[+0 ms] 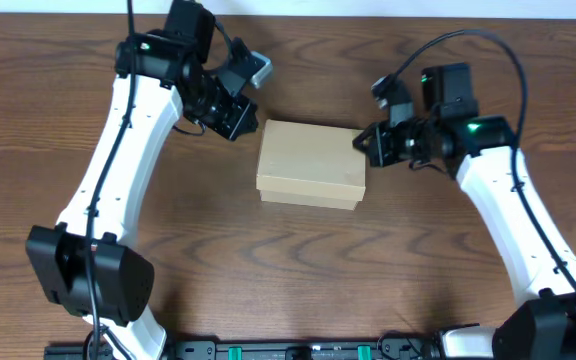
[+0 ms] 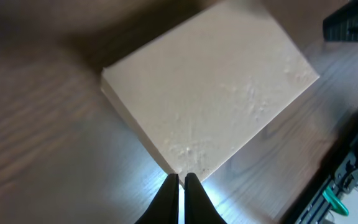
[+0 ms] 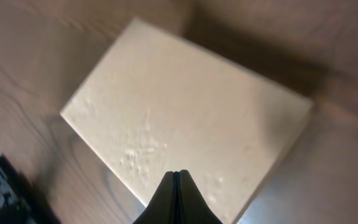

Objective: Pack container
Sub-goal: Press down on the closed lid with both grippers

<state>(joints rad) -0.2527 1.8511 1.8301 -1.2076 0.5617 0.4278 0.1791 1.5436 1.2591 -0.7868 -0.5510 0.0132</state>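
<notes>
Overhead view: the box (image 1: 311, 163) lies near the middle of the table (image 1: 288, 270), lid flat, long side running left to right with a slight tilt.
Edges: all four sides of the box show; its lower long side faces the bottom of the frame, and nothing stands against it.
Open room: bare wood spreads below the box down to the arm bases, and along the top strip of the frame between the two arms.
Left gripper (image 1: 240, 118): just off the box's upper left corner; whether it touches cannot be told from above.
Right gripper (image 1: 361, 146): at the box's right short edge, near its upper end.
Left wrist view: its fingers (image 2: 194, 198) are pressed together with only a thin slit between them, tips at the box's nearest corner at bottom centre. Small dimples on the lid show here but not from overhead. A dark piece of the other gripper sits at upper right.
Right wrist view: its fingers (image 3: 185, 198) are pressed together at bottom centre, tips over the lid just inside its lower edge.
</notes>
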